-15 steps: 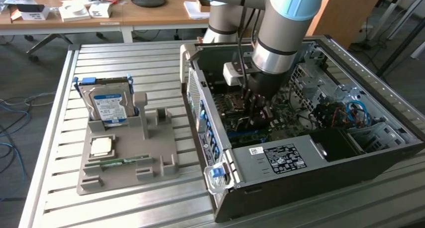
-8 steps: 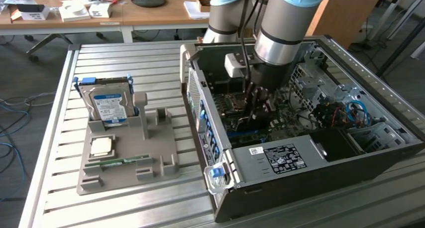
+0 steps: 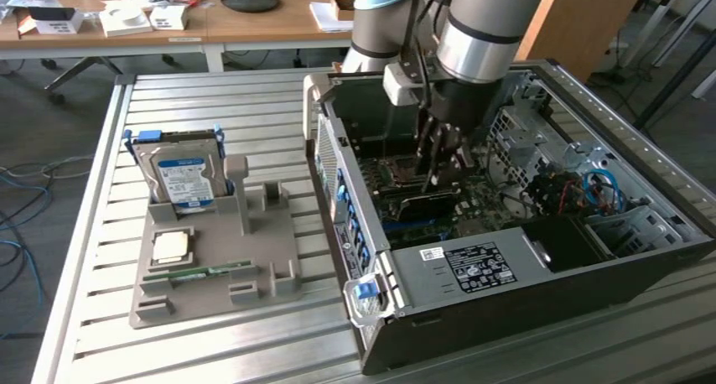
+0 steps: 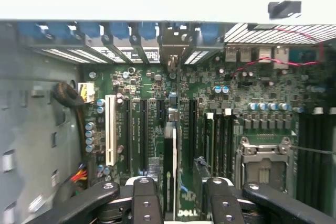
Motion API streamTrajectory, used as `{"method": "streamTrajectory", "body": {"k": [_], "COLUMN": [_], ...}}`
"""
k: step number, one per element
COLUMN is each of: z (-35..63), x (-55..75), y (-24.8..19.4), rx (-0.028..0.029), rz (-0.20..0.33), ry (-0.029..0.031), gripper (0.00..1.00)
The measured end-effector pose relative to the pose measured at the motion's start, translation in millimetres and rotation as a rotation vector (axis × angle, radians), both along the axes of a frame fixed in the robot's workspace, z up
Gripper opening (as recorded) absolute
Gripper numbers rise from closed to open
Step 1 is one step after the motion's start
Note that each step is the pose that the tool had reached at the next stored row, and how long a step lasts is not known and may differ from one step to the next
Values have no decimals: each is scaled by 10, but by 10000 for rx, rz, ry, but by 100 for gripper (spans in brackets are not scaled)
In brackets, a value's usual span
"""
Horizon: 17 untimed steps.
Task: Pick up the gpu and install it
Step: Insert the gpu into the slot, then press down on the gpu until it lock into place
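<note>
Tool [image 4: 182, 184] is nearest in the wrist view. Its black fingers [image 4: 144, 195] are partly open and hold nothing. The gpu [image 4: 169, 150] stands edge-on in the gap between them, and no pad is visibly pressed on it.

The card sits upright in a motherboard [image 4: 252, 87] slot. It is between the black expansion slots and the memory slots, with its silver bracket end toward the rear wall of the case [image 3: 335, 174]. In the exterior view the tool [image 3: 442, 162] hangs down inside the open case, right above the gpu [image 3: 431, 201].

Step, judged: install stage, card looks already seated and released. Whether it is fully pushed home cannot be told. Any further motion calls for keeping the fingers clear of the card edge and of the cpu socket [image 4: 262, 163] beside it.

Farther off, on the slatted surface [image 3: 224, 99], a grey holder [image 3: 168, 304] carries the hard drive [image 3: 184, 179] and the memory stick [image 3: 207, 272].

Writing:
- Pale lettering near the fingers, looks like DELL but not certain.
- Power supply [image 3: 470, 267] has a black-and-white sticker, unreadable.
- Hard drive has a blue label, text too small to read.
</note>
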<state>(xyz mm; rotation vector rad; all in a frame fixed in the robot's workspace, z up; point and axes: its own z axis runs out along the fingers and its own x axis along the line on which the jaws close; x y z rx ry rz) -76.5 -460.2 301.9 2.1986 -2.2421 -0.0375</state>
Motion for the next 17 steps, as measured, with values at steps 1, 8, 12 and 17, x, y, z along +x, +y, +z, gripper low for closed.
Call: {"method": "streamTrajectory", "body": {"k": [1, 8, 12, 17], "z": [41, 277, 291, 291], "x": [0, 3, 3, 3], "y": [0, 0, 0, 0], "rx": [1, 0, 0, 0], "rz": [0, 0, 0, 0], "ry": [0, 0, 0, 0], "gripper": [40, 40, 40, 40]}}
